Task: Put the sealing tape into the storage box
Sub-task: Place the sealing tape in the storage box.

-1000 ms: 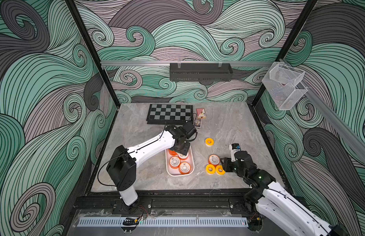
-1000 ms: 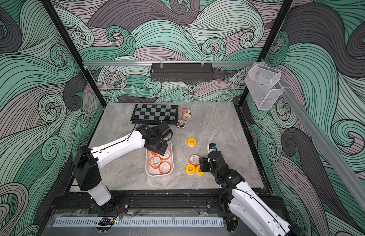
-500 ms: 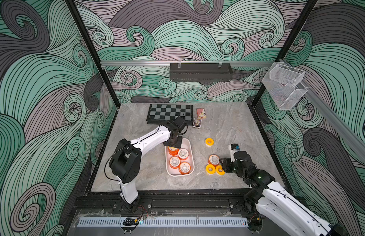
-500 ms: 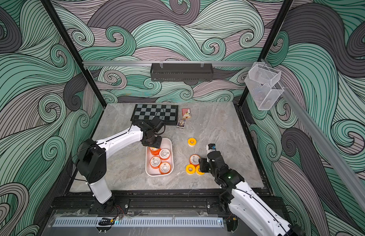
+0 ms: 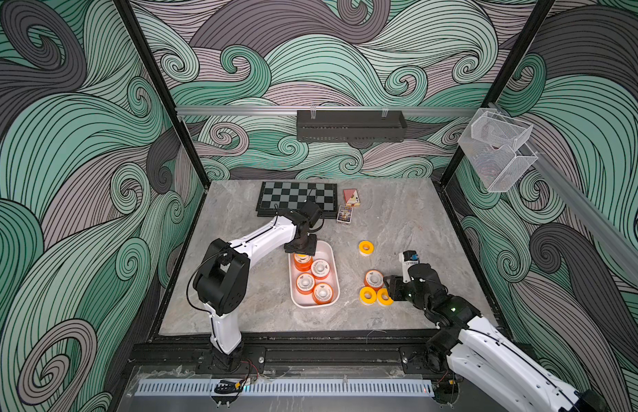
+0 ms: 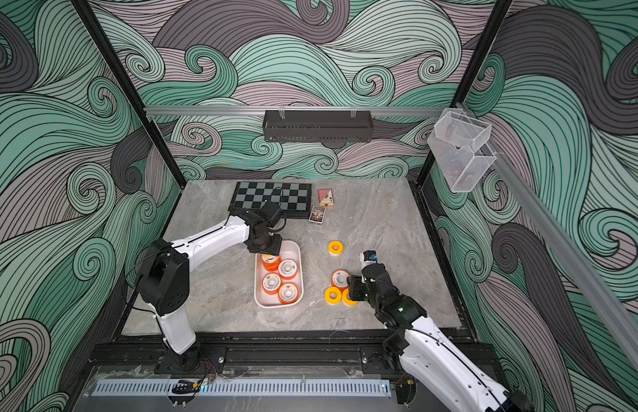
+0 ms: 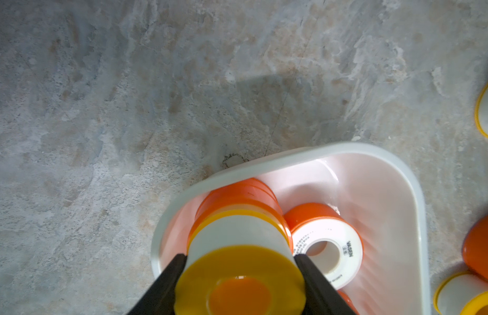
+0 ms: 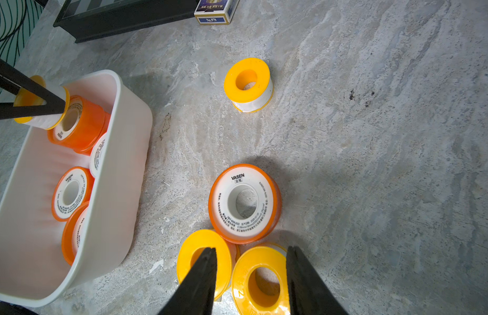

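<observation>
Left wrist: left jaws hold a small yellow tape ring [image 7: 237,245] over an orange spool [image 7: 237,195] inside the shallow white plastic tray [image 7: 292,155] — release gently next. Right jaws straddle another ring [image 8: 260,257]; grip unclear.

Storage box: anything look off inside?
Yes. At the far end of the storage box, the left gripper holds a yellow roll on top of an orange spool that stands taller than its neighbours, seemingly two stacked. The roll sits high instead of on the bare floor beside it.
</observation>
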Controlling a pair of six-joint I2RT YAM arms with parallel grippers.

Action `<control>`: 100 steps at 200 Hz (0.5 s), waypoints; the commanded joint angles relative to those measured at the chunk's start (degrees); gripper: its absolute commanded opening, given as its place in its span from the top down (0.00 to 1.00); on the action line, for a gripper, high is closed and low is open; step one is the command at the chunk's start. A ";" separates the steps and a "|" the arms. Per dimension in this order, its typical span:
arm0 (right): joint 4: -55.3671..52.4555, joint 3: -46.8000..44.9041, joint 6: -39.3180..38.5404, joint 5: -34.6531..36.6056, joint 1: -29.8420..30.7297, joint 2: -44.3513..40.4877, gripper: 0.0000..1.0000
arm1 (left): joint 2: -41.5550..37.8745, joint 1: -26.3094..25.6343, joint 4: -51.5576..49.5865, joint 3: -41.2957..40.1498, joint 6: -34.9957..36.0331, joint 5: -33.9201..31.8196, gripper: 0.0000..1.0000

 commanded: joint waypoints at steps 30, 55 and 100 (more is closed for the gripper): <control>0.74 -0.56 -0.63 1.26 0.39 -0.56 0.54 | 0.85 0.40 -0.47 1.20 -0.06 1.11 0.38; 0.65 -0.55 -0.56 1.29 0.53 -0.59 0.54 | 0.65 0.43 -0.51 0.78 -0.15 1.13 0.36; 0.70 -0.64 -0.63 1.29 0.51 -0.82 0.54 | 0.81 0.44 -0.81 0.57 -0.25 0.51 0.34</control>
